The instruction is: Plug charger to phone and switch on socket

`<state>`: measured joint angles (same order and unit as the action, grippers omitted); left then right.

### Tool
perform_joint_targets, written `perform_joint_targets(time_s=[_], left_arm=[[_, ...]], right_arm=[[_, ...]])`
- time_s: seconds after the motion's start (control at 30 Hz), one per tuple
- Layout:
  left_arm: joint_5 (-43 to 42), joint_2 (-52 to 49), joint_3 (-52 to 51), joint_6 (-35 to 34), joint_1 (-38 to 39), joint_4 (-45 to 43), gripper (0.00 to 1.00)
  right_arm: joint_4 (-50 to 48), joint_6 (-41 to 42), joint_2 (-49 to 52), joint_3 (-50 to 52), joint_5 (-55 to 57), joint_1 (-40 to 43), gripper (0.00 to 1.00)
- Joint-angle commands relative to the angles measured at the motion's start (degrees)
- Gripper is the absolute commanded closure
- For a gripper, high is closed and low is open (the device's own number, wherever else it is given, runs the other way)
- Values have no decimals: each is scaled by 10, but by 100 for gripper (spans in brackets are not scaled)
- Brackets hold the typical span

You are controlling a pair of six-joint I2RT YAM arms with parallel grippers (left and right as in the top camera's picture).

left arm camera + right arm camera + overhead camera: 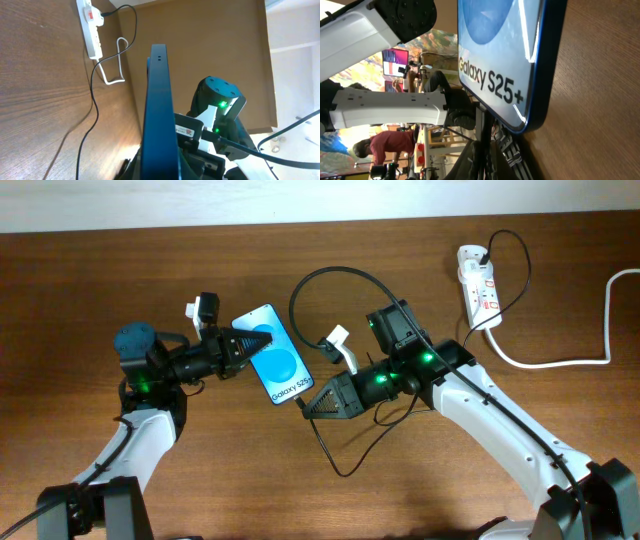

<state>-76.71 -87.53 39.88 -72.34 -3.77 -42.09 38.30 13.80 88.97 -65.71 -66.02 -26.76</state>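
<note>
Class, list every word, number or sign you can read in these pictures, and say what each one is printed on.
"Galaxy S25+": black letters on the phone screen.
White sticker behind the phone, left wrist view: print too small to read.
Socket: red marks only; any print is too small to read.

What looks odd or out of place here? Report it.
Nothing looks spilled or broken. The phone sits skewed to the edges of the table, clamped in the left tool. The charger sprawls in loose loops between the socket and the phone.
</note>
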Motion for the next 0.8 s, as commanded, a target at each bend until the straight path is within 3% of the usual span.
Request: perform_joint_targets(time_s=[0.0,0.37,0.77], left_arm=[[-45,10,9,21,4,-3,100],[-7,10,9,-52,4,-3,100],[-4,10,9,-6,36,-3,100]], right_arm=[[-17,3,-5,-3,-10,2,96],[-22,3,-5,-3,-7,2,95],[-27,28,-5,-3,-11,2,95]])
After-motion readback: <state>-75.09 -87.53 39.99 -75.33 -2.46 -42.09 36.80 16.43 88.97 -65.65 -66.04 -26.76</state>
